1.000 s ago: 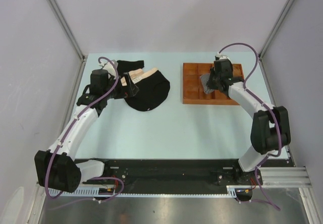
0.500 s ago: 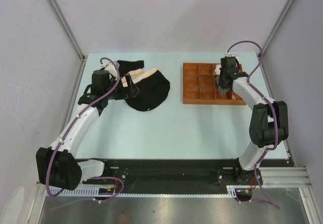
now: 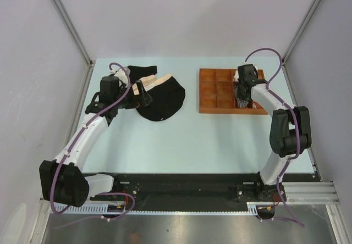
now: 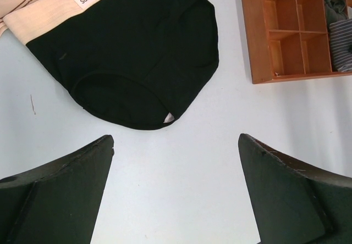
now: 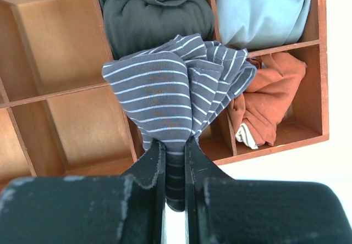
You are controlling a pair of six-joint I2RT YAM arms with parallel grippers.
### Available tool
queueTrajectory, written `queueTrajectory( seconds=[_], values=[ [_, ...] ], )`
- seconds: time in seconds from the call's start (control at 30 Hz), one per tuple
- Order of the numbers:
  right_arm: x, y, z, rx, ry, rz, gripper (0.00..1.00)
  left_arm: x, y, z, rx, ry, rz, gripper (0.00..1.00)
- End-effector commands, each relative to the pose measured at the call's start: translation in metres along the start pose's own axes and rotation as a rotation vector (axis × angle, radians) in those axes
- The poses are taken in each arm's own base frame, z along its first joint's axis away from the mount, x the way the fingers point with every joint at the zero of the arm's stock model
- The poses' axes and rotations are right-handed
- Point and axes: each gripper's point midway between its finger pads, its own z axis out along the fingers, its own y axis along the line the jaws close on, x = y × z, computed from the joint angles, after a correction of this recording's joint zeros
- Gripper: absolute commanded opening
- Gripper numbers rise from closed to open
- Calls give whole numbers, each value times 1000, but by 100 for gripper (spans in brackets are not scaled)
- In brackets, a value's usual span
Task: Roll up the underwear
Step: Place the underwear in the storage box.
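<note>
The right claw is clamped on the bunched striped boxer, holding it over the right end of the brown tray. It is beside cells that hold a dark grey cloth, a pale blue cloth and a rust cloth. The left claw hangs with its jaws wide apart, near a flat black brief; a second brief lies at the far left. The step looks like stowing the roll: aim at one bare cell, lower until its walls hold the cloth, then release, or the folds may spring open
</note>
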Motion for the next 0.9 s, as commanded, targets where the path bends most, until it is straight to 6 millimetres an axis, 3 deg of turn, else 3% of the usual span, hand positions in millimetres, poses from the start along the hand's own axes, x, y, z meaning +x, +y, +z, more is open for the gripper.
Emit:
queueTrajectory(
  seconds=[0.0,0.3,0.5,0.77,0.87],
  values=[
    [19,-5,10,19,66,1,0,-2,-1,0,18,-6,2,100],
    [54,-9,41,21,198,27,0,-3,0,-1,14,-11,0,100],
    [65,-11,57,-31,249,62,0,-2,1,0,14,-9,-3,100],
    [104,-8,63,-108,411,45,0,-1,2,0,17,-6,-11,100],
    [92,-2,56,-140,378,58,2,-2,1,0,19,-8,-12,100]
  ],
)
